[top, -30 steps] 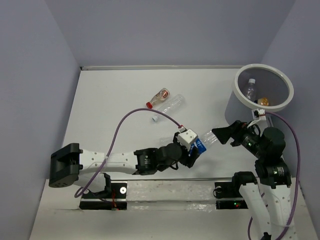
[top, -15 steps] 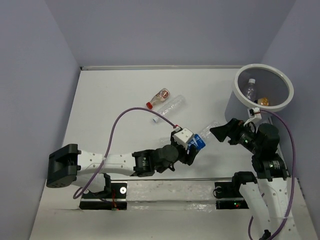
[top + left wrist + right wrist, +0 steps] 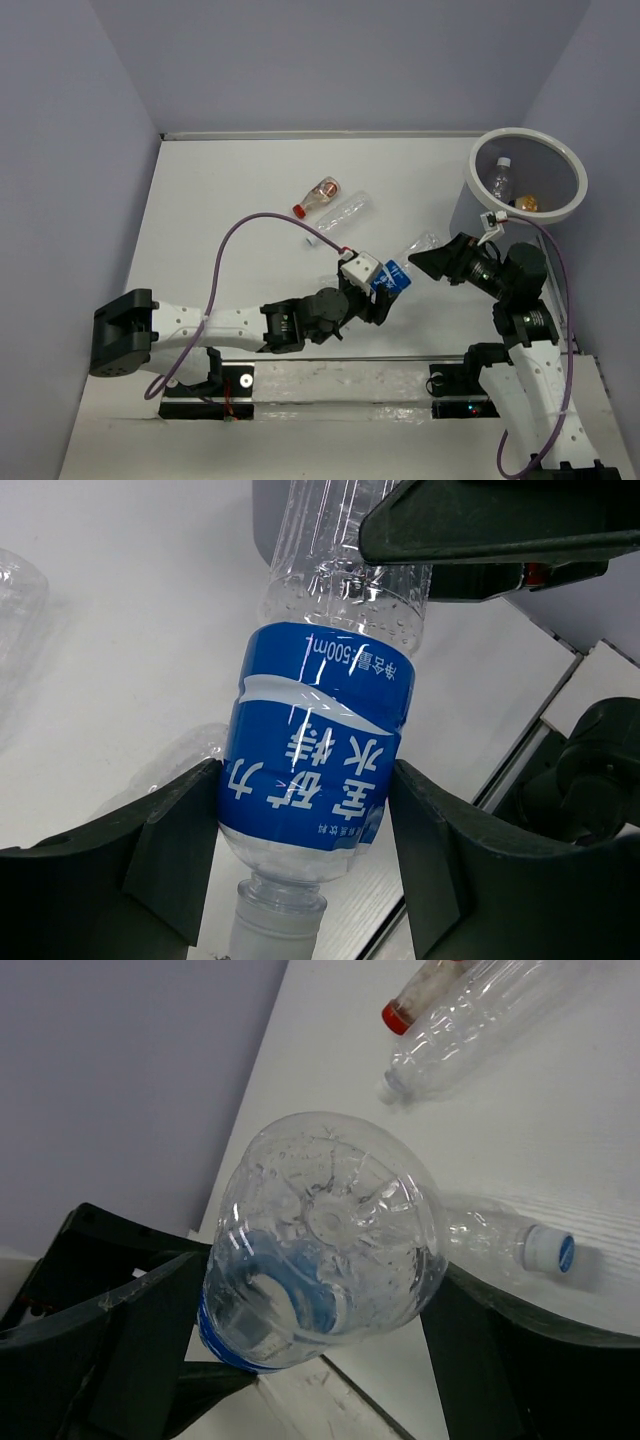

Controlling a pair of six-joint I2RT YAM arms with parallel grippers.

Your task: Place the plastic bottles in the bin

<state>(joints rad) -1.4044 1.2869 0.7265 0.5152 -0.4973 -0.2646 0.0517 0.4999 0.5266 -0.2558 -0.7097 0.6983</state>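
My left gripper (image 3: 384, 290) (image 3: 305, 850) is shut on the clear bottle with a blue label (image 3: 398, 272) (image 3: 315, 750), pinching it at the label near the neck. The bottle's base (image 3: 330, 1230) points at my right gripper (image 3: 425, 262) (image 3: 315, 1280), which is open with its jaws either side of that base. A tiny red-capped bottle (image 3: 318, 195) and a plain clear bottle (image 3: 345, 212) lie at mid-table. Another clear bottle (image 3: 500, 1235) lies below the held one. The bin (image 3: 528, 133) stands at the far right, with a clear bottle (image 3: 500, 178) and an orange bottle (image 3: 527, 203) inside.
The left arm's purple cable (image 3: 240, 240) loops over the table left of the lying bottles. Lavender walls close in the table on three sides. The arm bases and a metal rail (image 3: 330, 370) run along the near edge.
The left gripper has carried the blue-label bottle slightly away from the near edge. The right gripper followed, so its open jaws now reach around the bottle's base.
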